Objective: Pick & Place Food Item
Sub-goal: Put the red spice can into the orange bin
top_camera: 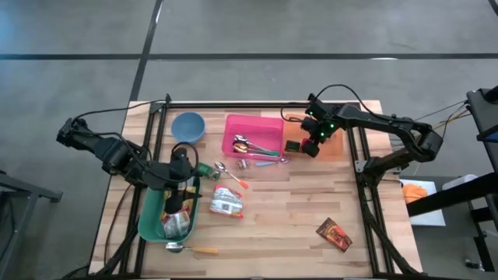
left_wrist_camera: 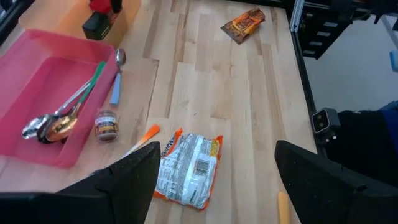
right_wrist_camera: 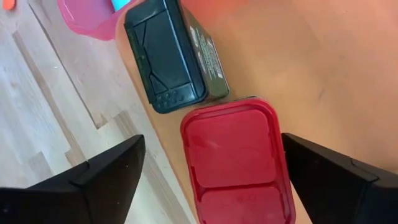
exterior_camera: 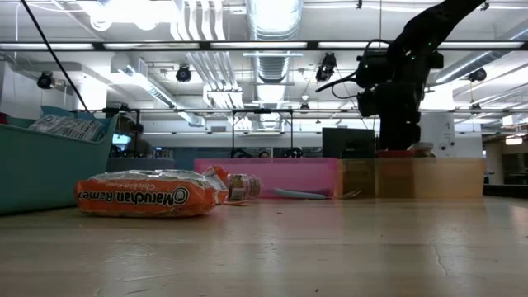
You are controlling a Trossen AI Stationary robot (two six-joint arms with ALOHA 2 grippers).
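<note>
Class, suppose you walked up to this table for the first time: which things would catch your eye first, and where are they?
The bright pink tray holding spoons sits at the table's far middle, with the right gripper open above a red container and a black box on the orange tray beside it. On the left, a ramen packet lies next to the teal bin, under the left gripper.

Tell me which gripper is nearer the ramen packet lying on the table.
Left. The left gripper is over the teal bin, right beside the ramen packet. The right gripper is across the table over the orange tray, beyond the pink bin.
</note>
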